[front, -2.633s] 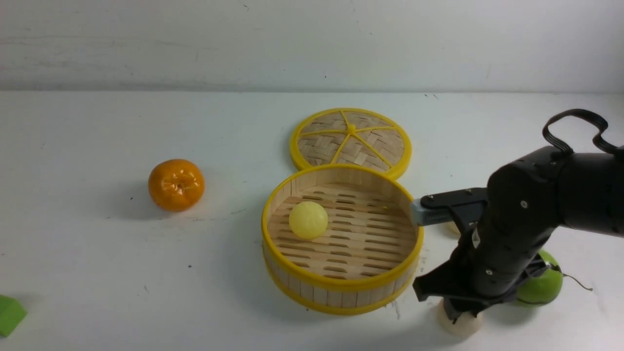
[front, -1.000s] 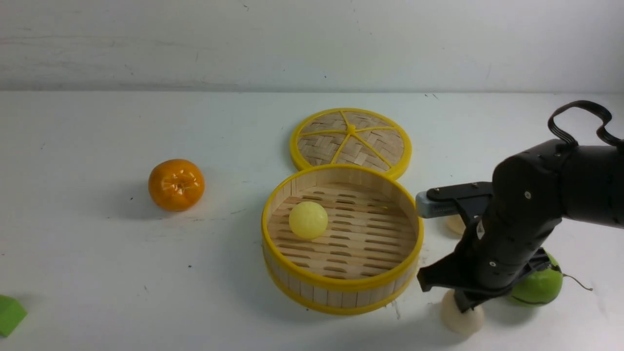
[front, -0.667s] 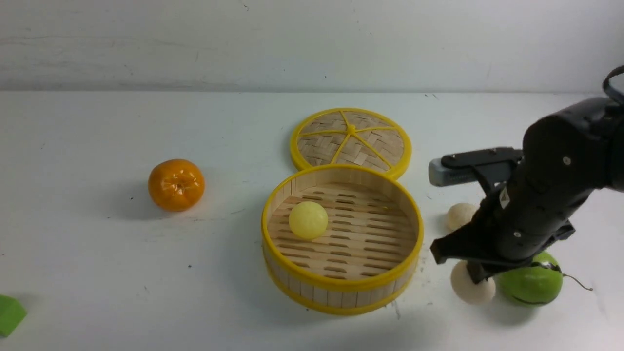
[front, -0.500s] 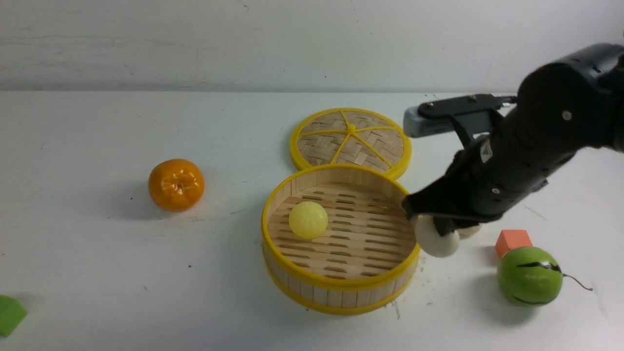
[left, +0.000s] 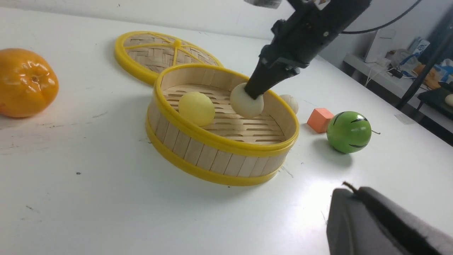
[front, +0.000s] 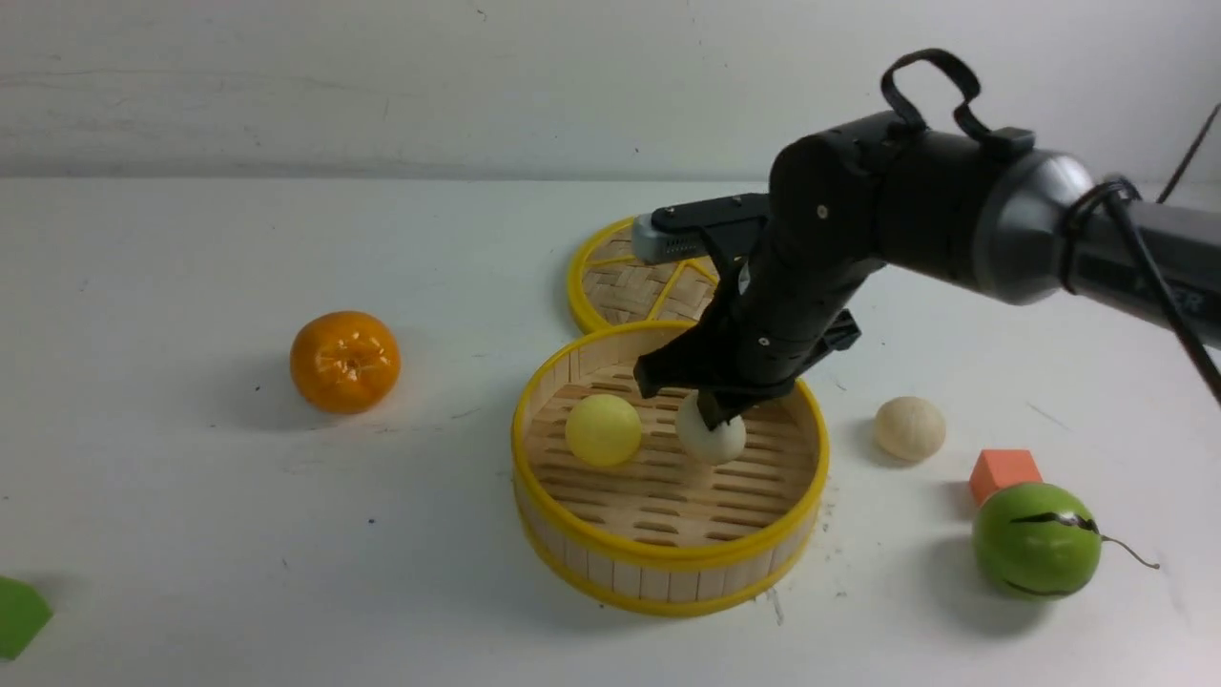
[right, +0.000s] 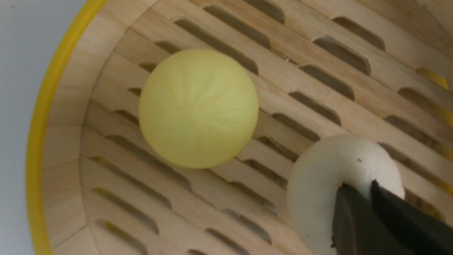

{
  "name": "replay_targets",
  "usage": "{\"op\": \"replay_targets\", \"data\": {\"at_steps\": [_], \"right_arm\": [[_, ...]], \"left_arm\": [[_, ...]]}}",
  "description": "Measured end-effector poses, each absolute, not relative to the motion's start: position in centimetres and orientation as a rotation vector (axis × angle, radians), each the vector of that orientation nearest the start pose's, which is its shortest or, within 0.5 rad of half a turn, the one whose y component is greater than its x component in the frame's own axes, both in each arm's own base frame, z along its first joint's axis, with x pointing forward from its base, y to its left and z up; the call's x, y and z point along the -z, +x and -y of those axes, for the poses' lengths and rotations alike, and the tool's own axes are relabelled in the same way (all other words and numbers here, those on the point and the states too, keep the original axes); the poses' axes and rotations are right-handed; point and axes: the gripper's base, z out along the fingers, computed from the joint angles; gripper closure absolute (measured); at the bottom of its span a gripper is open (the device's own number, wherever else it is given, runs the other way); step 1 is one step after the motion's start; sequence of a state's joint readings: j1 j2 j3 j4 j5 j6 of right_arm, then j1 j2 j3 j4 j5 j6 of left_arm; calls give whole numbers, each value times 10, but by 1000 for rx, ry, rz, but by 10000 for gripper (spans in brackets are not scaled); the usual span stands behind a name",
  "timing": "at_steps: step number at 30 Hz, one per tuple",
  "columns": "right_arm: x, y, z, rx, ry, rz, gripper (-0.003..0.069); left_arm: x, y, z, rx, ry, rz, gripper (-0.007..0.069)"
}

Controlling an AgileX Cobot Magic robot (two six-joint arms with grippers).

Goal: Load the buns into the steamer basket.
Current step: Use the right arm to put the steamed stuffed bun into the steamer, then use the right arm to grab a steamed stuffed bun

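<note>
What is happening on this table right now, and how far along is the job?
The right fingers pinch a white bun low inside the basket, beside the yellow bun that already lies on its floor. A second white bun lies on the table to the basket's right, not yet picked up. So one bun is in, one is being placed, and one is left.
</note>
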State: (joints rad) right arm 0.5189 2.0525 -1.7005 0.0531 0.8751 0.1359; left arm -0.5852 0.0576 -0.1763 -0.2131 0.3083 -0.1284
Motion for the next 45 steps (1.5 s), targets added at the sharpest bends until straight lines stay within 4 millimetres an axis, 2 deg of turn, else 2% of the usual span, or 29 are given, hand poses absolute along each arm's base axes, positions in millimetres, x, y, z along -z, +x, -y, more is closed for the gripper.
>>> {"op": "replay_targets", "data": {"at_steps": [3, 6, 8, 12, 13, 14, 15, 18, 22, 26, 30, 31, 33, 36, 39, 40, 41, 45], "right_arm": [[-217, 395, -228, -216, -507, -2702, 627], [-216, 396, -227, -201, -506, -2705, 610], [-217, 397, -227, -193, -483, -2703, 575], [-217, 396, -225, -179, -426, -2734, 454], [-217, 396, -225, -179, -423, -2737, 447], [-218, 394, -224, -175, -403, -2757, 382], [-218, 394, -224, -174, -401, -2761, 366], [-232, 388, -220, -173, -383, -2769, 232], [-263, 380, -213, -162, -389, -2708, 134], [-306, 371, -190, -2, -412, -2598, 114], [-322, 374, -156, 130, -328, -2591, 124], [-321, 380, -137, 159, -263, -2614, 130], [-312, 388, -113, 131, -158, -2677, 139], [-286, 397, -90, 42, -74, -2781, 148], [-258, 408, -89, -50, -56, -2842, 151], [-255, 409, -89, -58, -53, -2849, 151], [-240, 414, -91, -67, -64, -2869, 151], [-221, 422, -92, -45, -73, -2878, 154]], "left_arm": [[-242, 40, 33, 741, 267, -1700, 636], [-242, 40, 33, 741, 267, -1700, 636], [-242, 40, 33, 741, 267, -1700, 636], [-242, 40, 33, 741, 267, -1700, 630], [-242, 40, 33, 741, 267, -1700, 630], [-242, 40, 33, 741, 267, -1700, 629], [-242, 40, 33, 741, 267, -1700, 628], [-242, 40, 33, 741, 267, -1700, 627], [-242, 40, 33, 741, 267, -1700, 627], [-242, 40, 33, 741, 267, -1700, 627], [-242, 40, 33, 741, 267, -1700, 627], [-242, 40, 33, 741, 267, -1700, 627], [-242, 40, 33, 741, 267, -1700, 626], [-242, 40, 33, 741, 267, -1700, 624], [-242, 40, 33, 741, 267, -1700, 621], [-242, 40, 33, 741, 267, -1700, 621], [-242, 40, 33, 741, 267, -1700, 620], [-242, 40, 33, 741, 267, -1700, 615]]}}
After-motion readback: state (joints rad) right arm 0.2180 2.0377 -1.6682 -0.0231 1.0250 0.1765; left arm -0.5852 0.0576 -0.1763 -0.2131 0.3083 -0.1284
